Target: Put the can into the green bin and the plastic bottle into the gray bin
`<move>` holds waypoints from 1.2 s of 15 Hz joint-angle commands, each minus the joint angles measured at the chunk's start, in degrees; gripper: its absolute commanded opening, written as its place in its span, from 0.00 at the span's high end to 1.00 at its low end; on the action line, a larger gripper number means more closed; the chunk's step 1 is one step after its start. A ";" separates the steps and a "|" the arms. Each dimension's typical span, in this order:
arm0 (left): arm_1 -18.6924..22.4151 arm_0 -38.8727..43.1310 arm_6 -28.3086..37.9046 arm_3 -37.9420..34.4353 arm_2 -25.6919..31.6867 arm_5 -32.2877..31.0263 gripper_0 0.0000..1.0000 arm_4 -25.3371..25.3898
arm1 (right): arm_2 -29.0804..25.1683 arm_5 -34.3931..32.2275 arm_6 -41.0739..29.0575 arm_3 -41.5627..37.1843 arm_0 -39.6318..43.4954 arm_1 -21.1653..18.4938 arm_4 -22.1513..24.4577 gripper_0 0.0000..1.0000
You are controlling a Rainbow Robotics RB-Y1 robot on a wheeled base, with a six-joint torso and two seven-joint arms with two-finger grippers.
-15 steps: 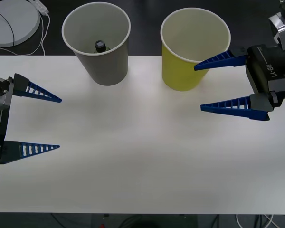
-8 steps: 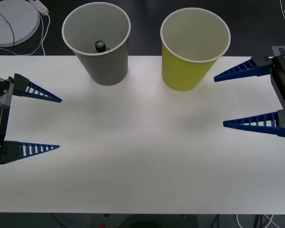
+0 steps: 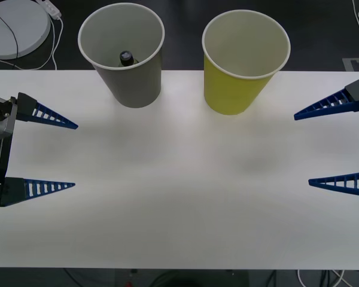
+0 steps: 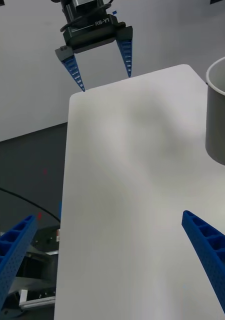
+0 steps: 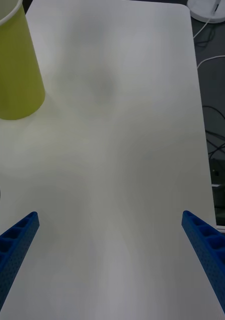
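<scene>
The gray bin (image 3: 131, 84) stands at the table's far edge, left of centre, and the plastic bottle's black cap (image 3: 127, 58) shows inside it. To its right stands the green bin (image 3: 234, 89); what shows of its pale inside is bare. The can is out of view. My left gripper (image 3: 75, 155) is open over the table's left side, well short of the gray bin. My right gripper (image 3: 302, 149) is open at the right edge, to the right of the green bin and apart from it. Nothing is between the fingers of either gripper.
The white table (image 3: 179, 197) stretches between the two grippers. A white round disc (image 3: 15, 27) with a cable lies off the table at the far left. In the right wrist view the gray bin (image 4: 220, 120) and my left gripper (image 4: 106, 83) appear across the table.
My right gripper has drawn back to the right, away from the green bin, staying open. The left gripper and both bins have not moved.
</scene>
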 commanded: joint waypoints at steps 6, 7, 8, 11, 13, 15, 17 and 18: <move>0.00 0.00 0.00 0.00 0.00 0.00 0.00 0.00 | -5.19 -2.61 8.33 -0.32 5.17 1.65 0.07 0.00; 0.00 0.00 0.00 0.00 0.00 0.00 0.00 0.00 | -5.36 -3.14 8.50 -0.23 5.17 1.91 0.07 0.00; 0.00 0.00 0.00 0.00 0.00 0.00 0.00 0.00 | -5.54 -3.23 8.68 -0.23 5.43 1.82 0.07 0.00; 0.00 0.00 0.00 0.00 0.00 0.00 0.00 0.00 | -6.42 -3.49 9.38 -0.23 6.22 2.26 0.07 0.00; 0.00 0.00 0.00 0.00 0.00 0.00 0.00 0.00 | -6.42 -3.49 9.65 -0.23 6.40 2.44 0.07 0.00; 0.00 0.00 0.00 0.00 0.00 0.00 0.00 0.00 | -6.51 -3.84 9.82 -0.23 6.66 2.97 0.07 0.00; 0.00 0.00 0.00 0.00 0.00 0.00 0.00 0.00 | -6.51 -4.20 9.47 -0.15 6.84 3.76 0.16 0.00; 0.00 0.00 0.00 0.00 0.00 0.00 0.00 0.00 | -6.51 -4.20 9.47 -0.15 6.84 3.76 0.16 0.00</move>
